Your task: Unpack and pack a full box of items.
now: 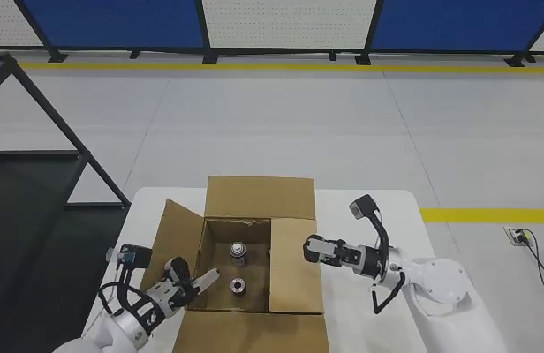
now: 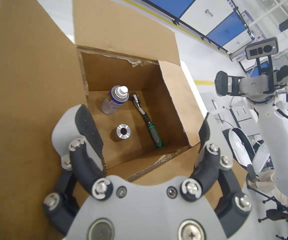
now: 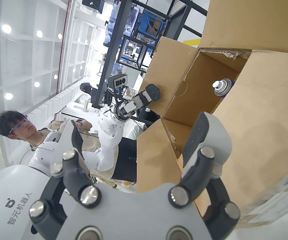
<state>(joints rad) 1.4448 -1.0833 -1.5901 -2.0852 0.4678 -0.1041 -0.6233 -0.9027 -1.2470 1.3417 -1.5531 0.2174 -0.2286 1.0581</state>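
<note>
We see a plain brown box (image 2: 124, 26). Beyond the left gripper (image 2: 145, 123) lies a green-handled ratchet (image 2: 147, 121); the can (image 2: 114, 100) seems purple-labelled.

Table (image 1: 404, 221): white top with rounded far corners.
On the table: one open cardboard box (image 1: 259, 198), three flaps spread outward and the right one folded in over part of the opening, standing at the middle.

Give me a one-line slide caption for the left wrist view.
Open left pincer above the cardboard box holding a spray can, metal cylinder and green-handled ratchet.
</note>
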